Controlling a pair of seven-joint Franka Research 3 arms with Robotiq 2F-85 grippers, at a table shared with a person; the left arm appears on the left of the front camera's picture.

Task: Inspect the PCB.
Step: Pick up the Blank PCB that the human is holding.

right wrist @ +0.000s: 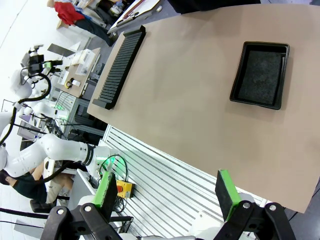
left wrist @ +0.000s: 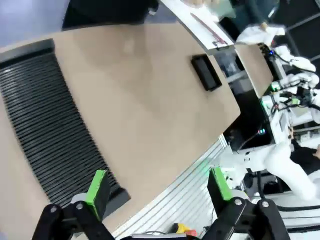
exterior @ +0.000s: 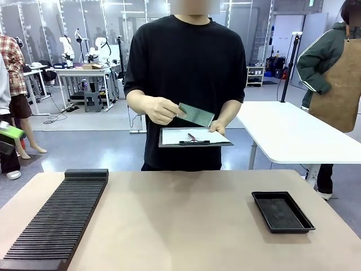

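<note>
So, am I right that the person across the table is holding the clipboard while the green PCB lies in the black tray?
Not quite. The PCB is not in the black tray. The person's hand holds it just above the clipboard, as the front view shows. The person does hold the clipboard.

The PCB (exterior: 196, 114) is green with fine speckling, the clipboard (exterior: 169, 137) grey under white paper, the tray (exterior: 282, 211) and ribbed slotted rack (exterior: 56, 220) both black on the plain tan tabletop (exterior: 180, 226), the person's shirt (exterior: 186, 62) black, and the left gripper (left wrist: 159, 187) and right gripper (right wrist: 166, 192) black with bright green pads (left wrist: 97, 190).
</note>
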